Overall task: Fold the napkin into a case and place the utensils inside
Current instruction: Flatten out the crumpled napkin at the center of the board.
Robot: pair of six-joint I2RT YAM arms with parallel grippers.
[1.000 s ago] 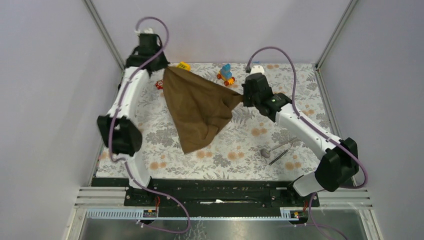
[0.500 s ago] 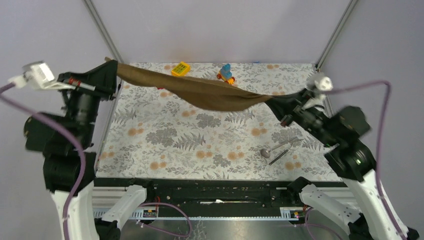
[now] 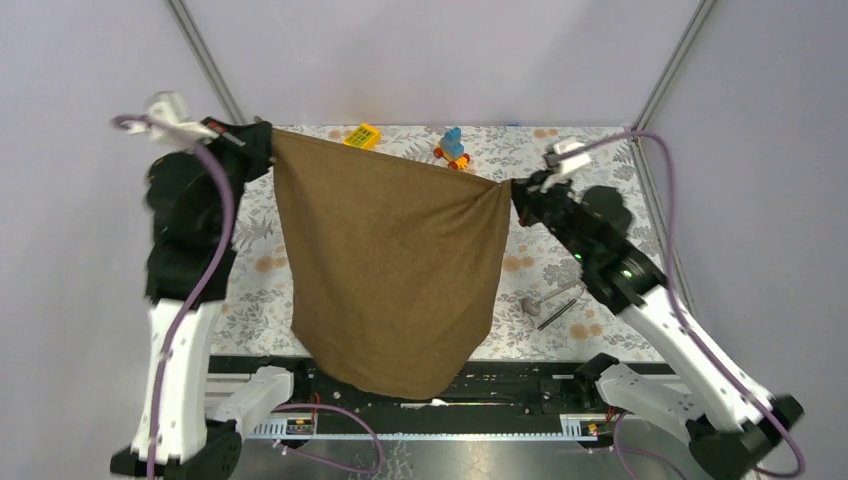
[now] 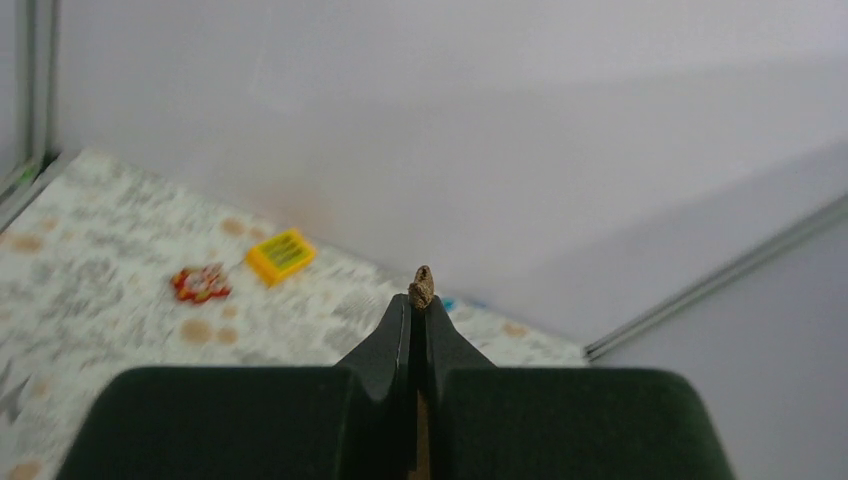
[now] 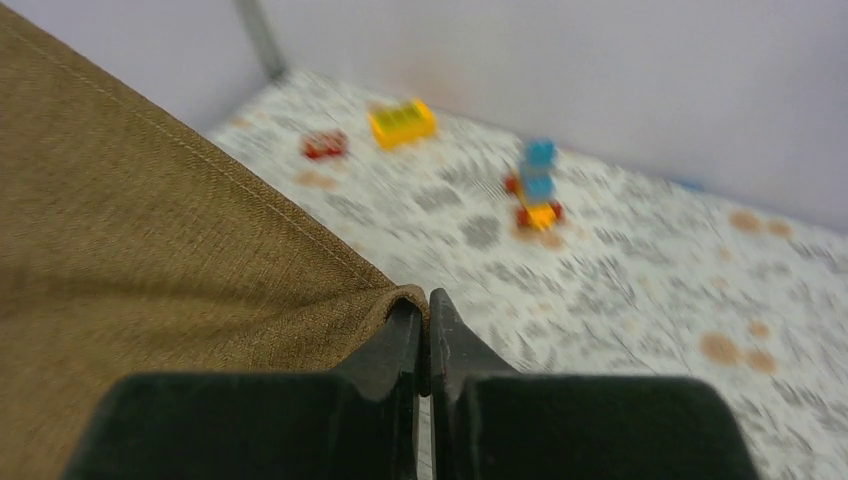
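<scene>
Top view: napkin [image 3: 390,270] hangs fully spread.
Left wrist view: cloth tip only.
Left gripper [image 3: 262,140]: high, upper left, clamping napkin corner.
Right gripper [image 3: 513,190]: high, clamping opposite corner.

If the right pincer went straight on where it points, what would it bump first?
Probably the pale back wall, above the toys. The right pincer grips the napkin, but that hangs to its side, not ahead. Depth is unclear.
</scene>
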